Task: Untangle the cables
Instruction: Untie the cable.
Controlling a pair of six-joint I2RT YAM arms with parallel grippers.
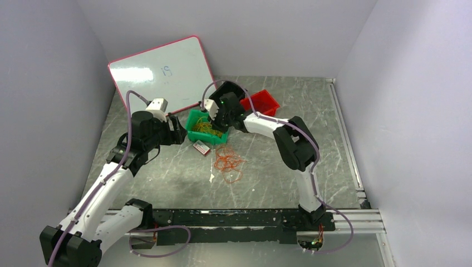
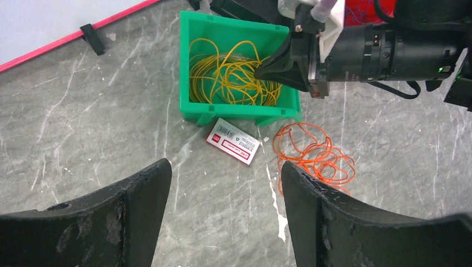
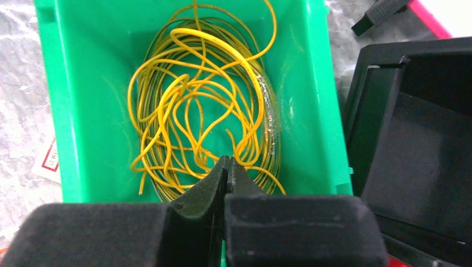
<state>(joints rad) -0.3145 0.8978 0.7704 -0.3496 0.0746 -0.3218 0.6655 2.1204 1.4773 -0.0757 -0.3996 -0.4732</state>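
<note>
Camera above: find right gripper [image 1: 216, 123] dipped into green bin [image 1: 195, 119] among yellow cables [image 1: 207, 129], with orange cables [image 1: 228, 162] loose on table [image 1: 167, 178] just in front.

Left wrist: note left gripper [image 2: 225, 172] wide open and empty, near enough to steady the bin.

Right wrist: pinched shut at the coil's near edge, strand caught or not impossible to tell. Lift slowly, straight up, and watch for snags.

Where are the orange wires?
In the top view, the orange cables lie loose on the table near its middle, just below the green bin and right of the small red-and-white card.
</note>
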